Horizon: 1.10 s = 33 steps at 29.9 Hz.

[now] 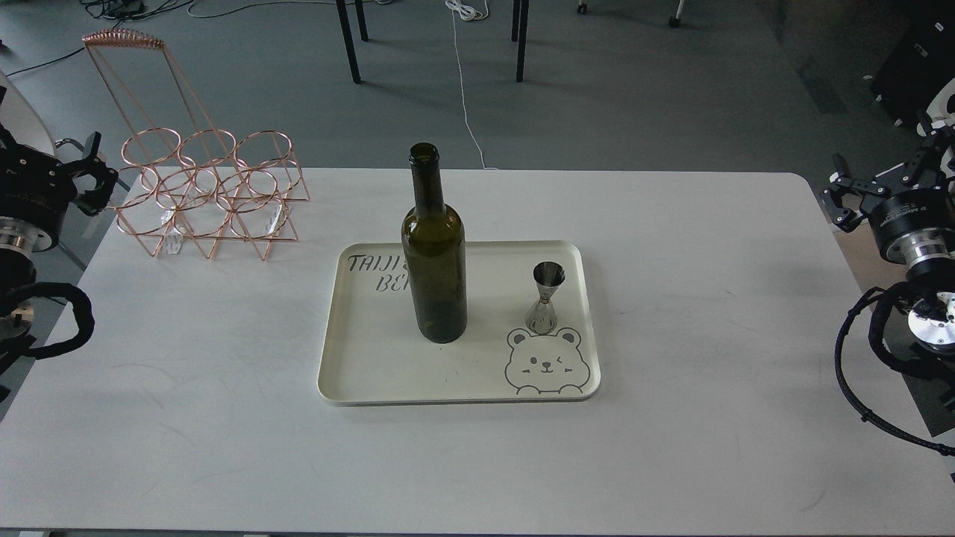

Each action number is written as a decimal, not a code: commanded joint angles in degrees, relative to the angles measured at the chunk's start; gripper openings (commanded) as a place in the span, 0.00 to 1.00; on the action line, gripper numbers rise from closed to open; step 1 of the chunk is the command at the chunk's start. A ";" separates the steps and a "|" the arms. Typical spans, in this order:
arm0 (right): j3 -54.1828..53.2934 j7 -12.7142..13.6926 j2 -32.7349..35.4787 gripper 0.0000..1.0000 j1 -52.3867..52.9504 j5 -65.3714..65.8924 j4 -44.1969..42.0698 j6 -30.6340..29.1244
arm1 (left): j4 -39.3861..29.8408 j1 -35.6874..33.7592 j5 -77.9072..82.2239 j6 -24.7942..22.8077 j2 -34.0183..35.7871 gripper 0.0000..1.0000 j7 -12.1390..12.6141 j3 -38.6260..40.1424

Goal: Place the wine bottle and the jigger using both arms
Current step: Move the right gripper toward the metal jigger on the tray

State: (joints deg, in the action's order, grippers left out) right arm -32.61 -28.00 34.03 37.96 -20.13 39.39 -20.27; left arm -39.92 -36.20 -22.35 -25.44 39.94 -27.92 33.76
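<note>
Wine bottle (434, 246) upright mid-tray (388, 373) | jigger (545, 297) upright right of it, on tray, apart | left gripper (89, 173) and right gripper (847, 198) well clear of tray, apparently spread, empty | placing looks done

On the white table (671, 447), a cream rectangular tray (388, 384) sits centrally; the tall dark-green glass wine bottle (434, 253) stands left of the small steel jigger (545, 298) on it. A copper wire rack (205, 198) occupies the far-left corner.
</note>
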 commanded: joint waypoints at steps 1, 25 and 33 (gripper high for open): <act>0.00 0.00 0.24 0.99 -0.17 0.00 -0.28 -0.12 | -0.15 0.08 0.02 0.13 -0.13 0.99 0.06 -0.10; 2.46 0.00 10.60 0.99 1.85 29.42 23.24 11.73 | 8.19 -3.61 10.75 0.66 -4.70 0.99 -0.08 2.10; 9.75 0.00 19.75 0.99 1.50 44.80 36.88 17.46 | 8.28 -3.43 10.74 0.48 -5.84 0.99 -0.08 2.01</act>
State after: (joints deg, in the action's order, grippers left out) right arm -24.63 -28.00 50.94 39.48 18.76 72.37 -3.73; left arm -31.65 -39.76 -11.59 -24.96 34.20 -28.00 35.81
